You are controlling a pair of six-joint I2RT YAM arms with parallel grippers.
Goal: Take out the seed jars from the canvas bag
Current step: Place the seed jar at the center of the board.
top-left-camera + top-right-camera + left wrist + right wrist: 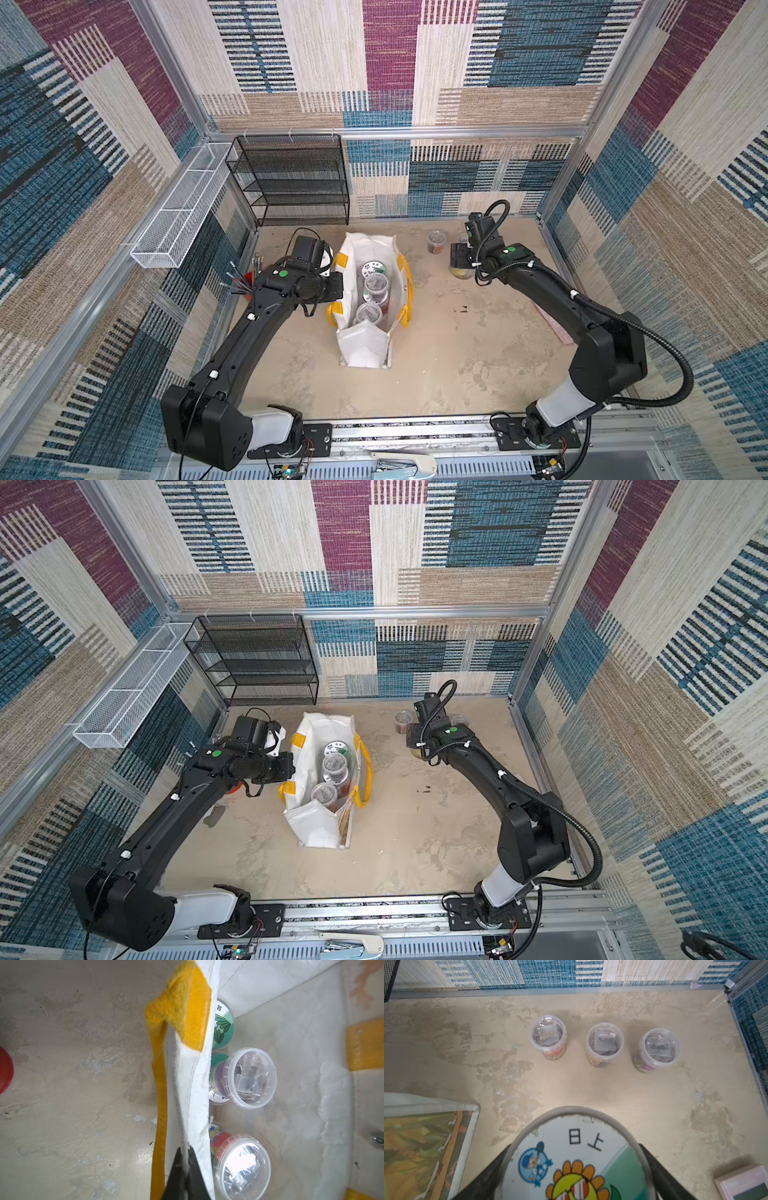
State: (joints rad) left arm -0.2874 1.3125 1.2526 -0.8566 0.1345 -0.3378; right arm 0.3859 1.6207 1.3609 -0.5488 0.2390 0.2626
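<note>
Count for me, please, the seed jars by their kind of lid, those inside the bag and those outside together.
Clear-lid tubs: 5 (3 on the table, 2 in the bag)
Picture-lid jars: 4 (3 in the bag, 1 between the fingers of the right gripper)
Total: 9

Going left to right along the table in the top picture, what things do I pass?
Red pencil cup → white bag → small clear tub → bigger jar under the right arm → pink box.
</note>
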